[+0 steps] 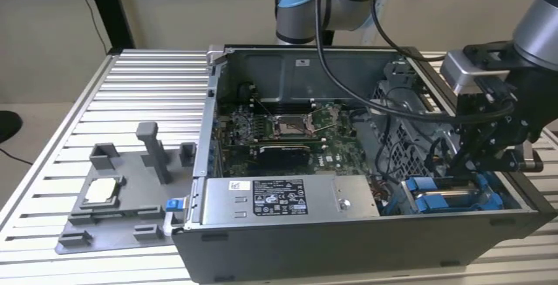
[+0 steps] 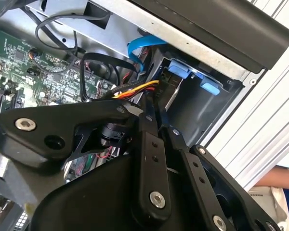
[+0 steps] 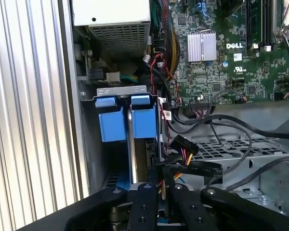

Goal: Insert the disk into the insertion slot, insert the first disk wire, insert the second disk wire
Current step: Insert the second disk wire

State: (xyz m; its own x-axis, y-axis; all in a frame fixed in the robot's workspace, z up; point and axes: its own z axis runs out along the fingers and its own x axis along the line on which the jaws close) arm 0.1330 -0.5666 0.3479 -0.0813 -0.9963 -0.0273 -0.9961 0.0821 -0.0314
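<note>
Disk (image 3: pixel 135 122): seated in the insertion slot (image 3: pixel 120 91), blue carrier tabs showing, exterior view's right, near corner.
Pincer (image 3: pixel 160 180): clamped on a black wire connector (image 3: pixel 192 169) beside the disk.
Remaining: wire insertion apparently unfinished.

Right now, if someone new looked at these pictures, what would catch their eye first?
Probably the open computer case on the ribbed metal table, its green motherboard exposed. Next, the bright blue disk carriers seated in the drive cage at the exterior view's right. The gripper reaches in beside them, jaws clamped on a black connector with coloured wires.
</note>
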